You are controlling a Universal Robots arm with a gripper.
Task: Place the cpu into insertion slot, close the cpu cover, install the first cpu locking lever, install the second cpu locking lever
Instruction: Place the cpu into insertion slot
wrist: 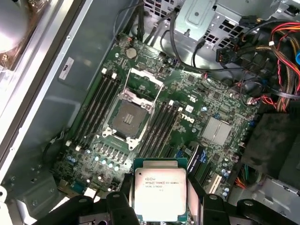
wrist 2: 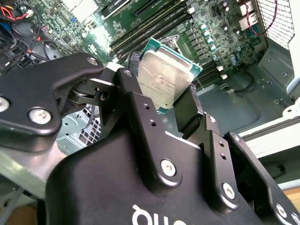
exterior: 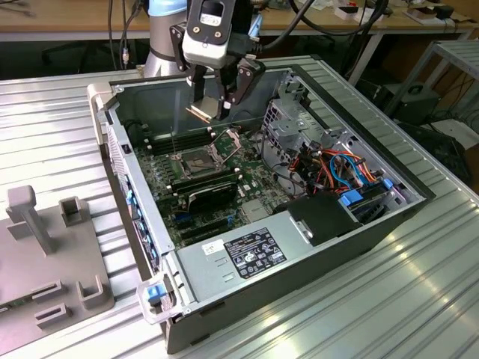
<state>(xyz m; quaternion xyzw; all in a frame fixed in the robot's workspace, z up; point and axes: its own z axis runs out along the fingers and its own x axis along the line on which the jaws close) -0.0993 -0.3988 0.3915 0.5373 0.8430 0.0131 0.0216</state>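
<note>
In the exterior view, the square dark insertion slot with its metallic rim (exterior: pixel 196 159) lay uncovered. Above it, the black hand (exterior: pixel 215 105) clamped the small flat silver-topped cpu (exterior: pixel 200 112) at a slant. Just right, the thin silver-grey windowed cpu cover (exterior: pixel 228 138) stood raised. Seating the chip well would likely need it levelled and squared to the slot.

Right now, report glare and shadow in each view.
In the second wrist view, glare washes out the metal top of the cpu; in the first wrist view the insertion slot reads dark and one corner burns white; in the exterior view the ribbed metal table gleams while the computer case interior lies dimmer.
</note>
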